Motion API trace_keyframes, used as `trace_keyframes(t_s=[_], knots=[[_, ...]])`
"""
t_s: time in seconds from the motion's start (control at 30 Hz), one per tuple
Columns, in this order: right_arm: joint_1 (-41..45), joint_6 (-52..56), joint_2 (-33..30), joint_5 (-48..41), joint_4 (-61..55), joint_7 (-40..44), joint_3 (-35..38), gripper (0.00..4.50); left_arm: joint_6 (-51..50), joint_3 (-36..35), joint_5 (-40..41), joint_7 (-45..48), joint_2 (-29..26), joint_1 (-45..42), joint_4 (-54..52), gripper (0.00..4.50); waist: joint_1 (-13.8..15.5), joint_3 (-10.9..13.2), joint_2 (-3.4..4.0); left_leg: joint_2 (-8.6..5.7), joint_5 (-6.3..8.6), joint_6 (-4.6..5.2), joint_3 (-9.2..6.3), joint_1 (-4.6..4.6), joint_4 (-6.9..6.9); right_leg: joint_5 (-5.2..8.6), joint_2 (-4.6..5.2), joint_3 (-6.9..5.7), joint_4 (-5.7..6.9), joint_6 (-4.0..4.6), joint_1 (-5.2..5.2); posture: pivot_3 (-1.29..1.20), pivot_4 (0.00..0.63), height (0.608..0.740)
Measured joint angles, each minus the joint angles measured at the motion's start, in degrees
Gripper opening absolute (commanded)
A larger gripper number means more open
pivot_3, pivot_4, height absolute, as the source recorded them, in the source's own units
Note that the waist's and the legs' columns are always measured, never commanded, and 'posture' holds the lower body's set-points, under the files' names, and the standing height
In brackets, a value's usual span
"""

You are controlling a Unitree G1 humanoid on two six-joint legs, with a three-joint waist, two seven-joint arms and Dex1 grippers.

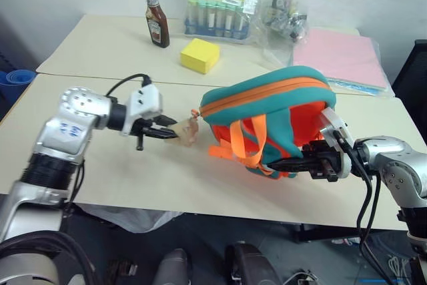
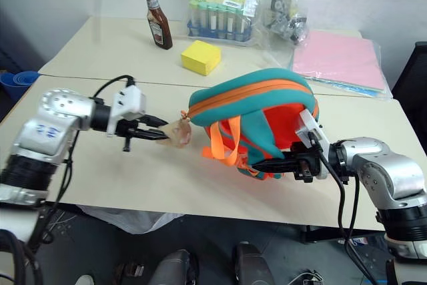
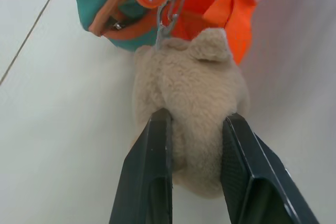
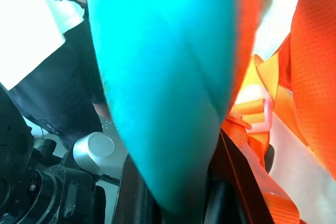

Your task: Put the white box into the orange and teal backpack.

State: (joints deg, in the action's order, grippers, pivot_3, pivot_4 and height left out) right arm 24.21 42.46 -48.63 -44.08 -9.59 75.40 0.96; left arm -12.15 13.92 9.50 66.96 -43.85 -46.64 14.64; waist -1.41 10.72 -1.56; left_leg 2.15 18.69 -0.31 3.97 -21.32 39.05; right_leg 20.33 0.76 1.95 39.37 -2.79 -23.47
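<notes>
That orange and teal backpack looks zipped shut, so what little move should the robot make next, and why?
Probably let go of the tan plush toy and take the zipper pull instead. The left tool is shut on the toy, the right tool pinches the small orange and teal fabric backpack at its lower edge, and the orange zipper line looks closed. I cannot see the white box.

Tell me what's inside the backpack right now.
Cannot be seen: the orange and teal backpack has its zipper line closed, so the interior is covered. Outside, the tan plush toy hangs from it.
</notes>
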Motion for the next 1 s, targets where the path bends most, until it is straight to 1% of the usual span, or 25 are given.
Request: trace_keyframes(t_s=[0.1, 0.13, 0.2, 0.3, 0.47, 0.57, 0.63, 0.67, 0.73, 0.83, 1.0], knots=[[0.19, 0.0, 0.06, 0.04, 0.51, 0.0, 0.0, 0.02, 6.84, 1.59, -5.21, -3.59, 3.72, -1.8, 4.3, 0.87, -0.07, 0.0, 0.0, -0.03, 0.04, 0.06, 0.01, -0.04, 0.01, -0.01, 0.03, 0.01, -0.04, -0.02, 0.0, 0.0, 0.15, 0.74], [0.26, 0.0, 0.06, 0.04, 0.7, 0.0, 0.01, 0.02, 7.71, 1.85, -5.79, -4.27, 4.92, -2.31, 4.97, 0.87, -0.08, 0.0, 0.0, -0.04, 0.04, 0.07, 0.01, -0.06, 0.01, -0.01, 0.04, 0.01, -0.06, -0.02, -0.01, 0.0, 0.15, 0.74], [0.37, 0.0, 0.06, 0.04, 0.73, 0.0, 0.01, 0.02, 6.06, 1.15, -4.88, -4.34, 7.28, -3.88, 6.36, 0.87, -0.08, 0.0, 0.0, -0.03, 0.04, 0.07, 0.01, -0.13, 0.01, -0.01, 0.03, -0.03, -0.05, -0.02, -0.07, 0.0, 0.15, 0.74], [0.39, 0.04, 0.06, -0.07, 0.72, 0.21, 0.01, 0.02, 0.54, -2.12, -0.56, -1.79, 7.63, -6.26, 5.88, 0.87, -0.52, 0.0, 0.0, -0.01, 0.02, 0.04, 0.01, -0.17, 0.0, -0.01, -0.01, -0.02, 0.0, -0.02, -0.17, 0.0, 0.15, 0.74], [0.32, 0.05, 0.06, -0.17, 0.73, 0.16, 0.25, 0.02, -12.48, -6.79, 8.94, 5.36, 4.88, -8.18, 0.53, 0.87, -0.6, 0.02, 0.0, 0.04, -0.03, -0.05, 0.0, -0.15, -0.02, 0.0, -0.06, -0.03, 0.07, -0.01, -0.19, 0.0, 0.15, 0.74], [0.32, 0.44, 0.35, -1.57, 0.82, -0.27, 2.22, 0.02, -21.78, -11.29, 14.93, 5.54, 4.83, -13.84, 0.76, 0.87, -0.31, 0.08, -0.06, 0.02, -0.03, -0.04, -0.04, -0.16, 0.05, 0.0, -0.04, -0.04, 0.08, -0.01, -0.15, 0.0, 0.15, 0.74], [0.53, 1.4, 0.77, -3.23, 0.94, -0.27, 3.56, 0.02, -23.51, -12.76, 15.86, 5.6, 4.21, -17.95, 2.5, 0.87, -0.24, 0.08, -0.06, -0.02, -0.03, -0.03, -0.04, -0.13, 0.06, 0.0, -0.01, -0.04, 0.05, -0.02, -0.11, 0.0, 0.15, 0.74], [0.76, 1.75, 0.85, -4.03, 1.1, -0.23, 4.16, 0.02, -23.26, -12.81, 15.71, 5.95, 3.46, -18.94, 3.62, 0.87, -0.24, 0.07, -0.05, -0.03, -0.03, -0.03, -0.04, -0.13, 0.05, 0.0, -0.01, -0.04, 0.04, -0.01, -0.11, 0.0, 0.15, 0.74], [1.36, 3.27, 0.84, -6.88, 1.98, 0.11, 6.53, 0.02, -19.31, -11.54, 12.82, 7.6, 1.67, -19.54, 7.69, 0.87, -0.58, 0.08, -0.03, -0.03, -0.04, -0.05, -0.02, -0.11, 0.01, 0.0, -0.02, -0.02, 0.05, -0.01, -0.13, 0.0, 0.15, 0.74], [2.52, 5.68, 0.8, -10.9, 3.55, 0.54, 9.96, 0.02, -14.78, -9.07, 9.29, 9.93, 0.64, -19.43, 12.66, 0.87, -0.61, 0.1, -0.04, 0.01, -0.08, -0.13, -0.03, -0.13, -0.01, 0.0, -0.06, -0.04, 0.08, 0.0, -0.2, 0.0, 0.15, 0.74], [4.64, 7.82, 0.63, -14.1, 5.4, 0.51, 13.28, 0.02, -6.91, -6.92, 5.0, 12.03, -0.06, -19.14, 15.37, 0.87, -0.48, 0.11, -0.04, 0.01, -0.03, -0.04, -0.03, -0.15, -0.02, 0.0, -0.02, -0.03, 0.0, 0.0, -0.19, 0.0, 0.15, 0.74]])
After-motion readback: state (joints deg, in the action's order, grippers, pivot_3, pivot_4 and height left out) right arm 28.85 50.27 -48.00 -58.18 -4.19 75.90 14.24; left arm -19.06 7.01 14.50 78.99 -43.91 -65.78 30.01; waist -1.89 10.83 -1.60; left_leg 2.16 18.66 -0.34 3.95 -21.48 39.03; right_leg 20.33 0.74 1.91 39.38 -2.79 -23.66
